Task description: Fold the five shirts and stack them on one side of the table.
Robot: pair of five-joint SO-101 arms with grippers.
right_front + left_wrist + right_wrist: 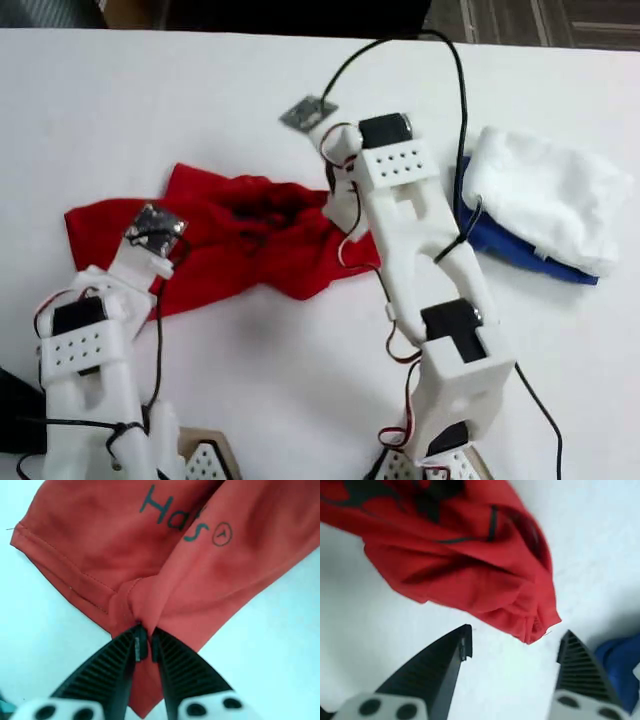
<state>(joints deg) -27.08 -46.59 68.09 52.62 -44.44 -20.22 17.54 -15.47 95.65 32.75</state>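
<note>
White table [270, 385], and the red shirt [250, 245] lies crumpled on it, not folded yet. Just beside the red shirt sits a white shirt [545, 195] folded atop a blue shirt [510, 250]; that's the stack, I'd say. The right arm lies between them. The left gripper [144, 635] pinches a fold at the red shirt's edge, likely to pull it flat. The right gripper [516, 642] hangs spread wide by its bunched corner.
</note>
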